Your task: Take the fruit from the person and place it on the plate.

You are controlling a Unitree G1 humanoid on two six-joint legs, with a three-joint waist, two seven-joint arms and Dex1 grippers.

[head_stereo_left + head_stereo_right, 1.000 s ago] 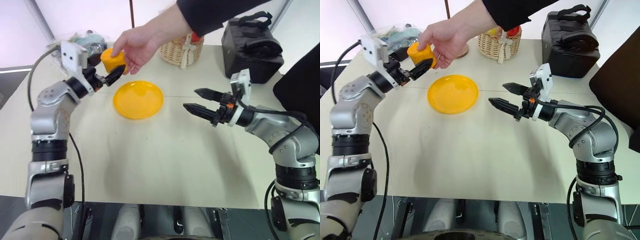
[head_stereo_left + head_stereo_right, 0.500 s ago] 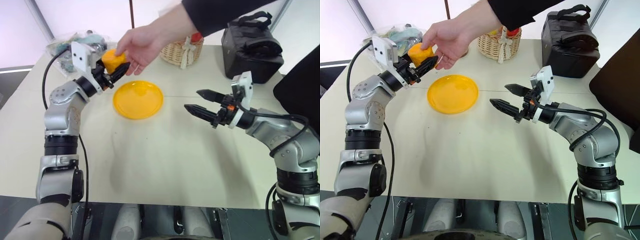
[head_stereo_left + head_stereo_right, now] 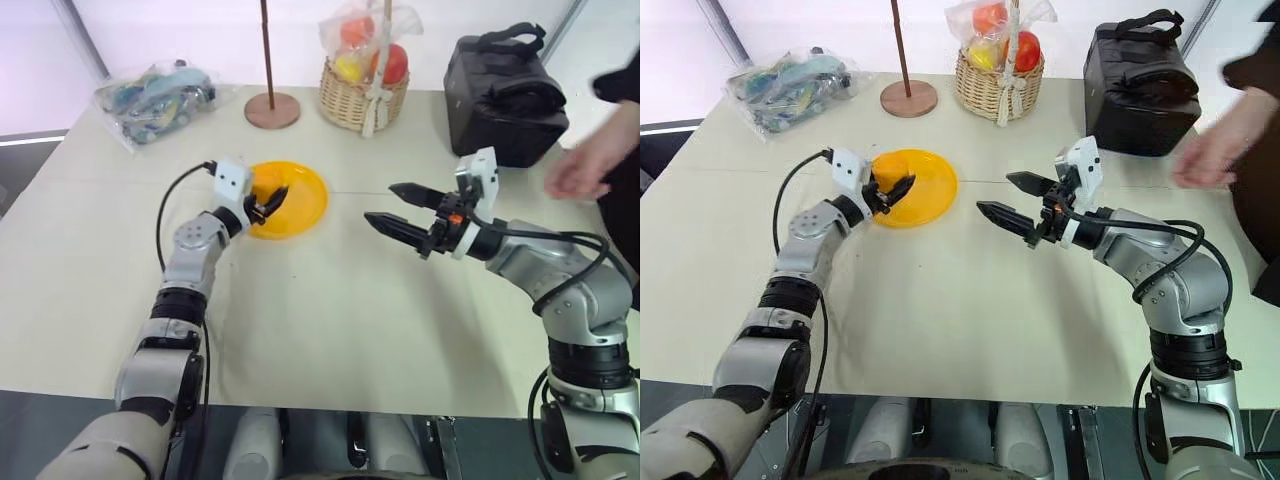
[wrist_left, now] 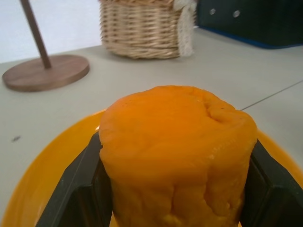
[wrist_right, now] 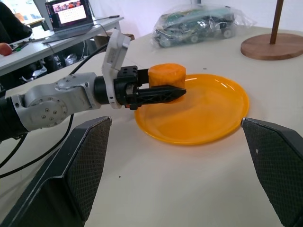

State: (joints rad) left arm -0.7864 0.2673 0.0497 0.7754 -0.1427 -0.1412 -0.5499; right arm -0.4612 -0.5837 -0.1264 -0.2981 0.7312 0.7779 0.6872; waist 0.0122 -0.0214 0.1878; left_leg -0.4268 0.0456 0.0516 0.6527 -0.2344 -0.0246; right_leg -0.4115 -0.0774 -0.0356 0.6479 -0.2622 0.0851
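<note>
The left pincer (image 3: pixel 892 190) is clenched on the yellow-orange toy fruit (image 4: pixel 176 156), its two black fingers (image 4: pixel 75 189) pressing the fruit's sides, and it holds the fruit upright over the near-left part of the yellow-orange plate (image 3: pixel 305 205); whether the fruit's underside touches the plate cannot be told. The plate lies flat on the pale bench (image 3: pixel 330 320), left of the middle. The right pincer (image 3: pixel 398 208) hovers above the bench to the right of the plate, pointing toward it, with its fingers spread wide and nothing between them. The person's hand (image 3: pixel 585 165) shows at the right edge of the scene, open and empty, well apart from the plate and the fruit. Along the far side of the bench stand a round brown wooden stand base (image 3: pixel 272 110) with its thin pole, a wicker basket (image 3: pixel 363 95) holding plastic-wrapped red and orange fruits, and a black bag (image 3: pixel 505 95). A clear plastic bag of mixed items (image 3: pixel 160 95) lies at the far-left corner.
</note>
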